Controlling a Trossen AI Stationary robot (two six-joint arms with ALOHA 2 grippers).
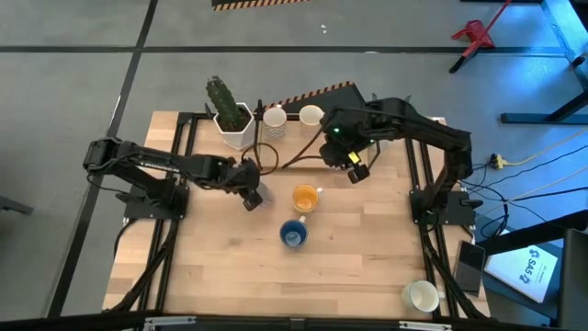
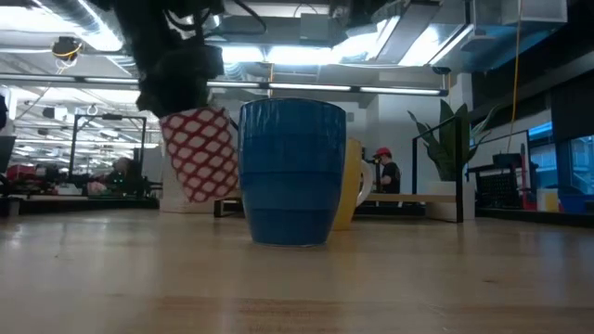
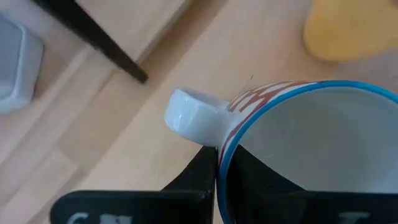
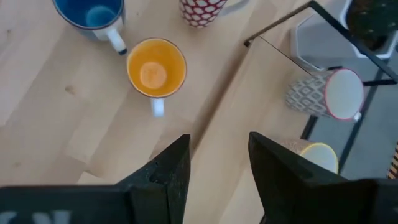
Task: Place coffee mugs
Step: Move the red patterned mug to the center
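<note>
The left hand [image 1: 250,195] is clamped on the rim of a red-patterned mug [image 3: 311,149], tilted above the bench [image 1: 220,267], probably to set it left of the orange mug [image 1: 305,197] and blue mug [image 1: 293,233]. The right hand [image 1: 354,168], fingers apart, waits behind.

Left claw [image 1: 250,191] reaches toward mid-surface, pinching a patterned mug's [image 3: 311,143] rim; right claw [image 4: 214,168] hovers with fingers spread.

Robotics lab: exposed ceiling ducts [image 2: 56,19], concrete floor [image 1: 73,83].
</note>
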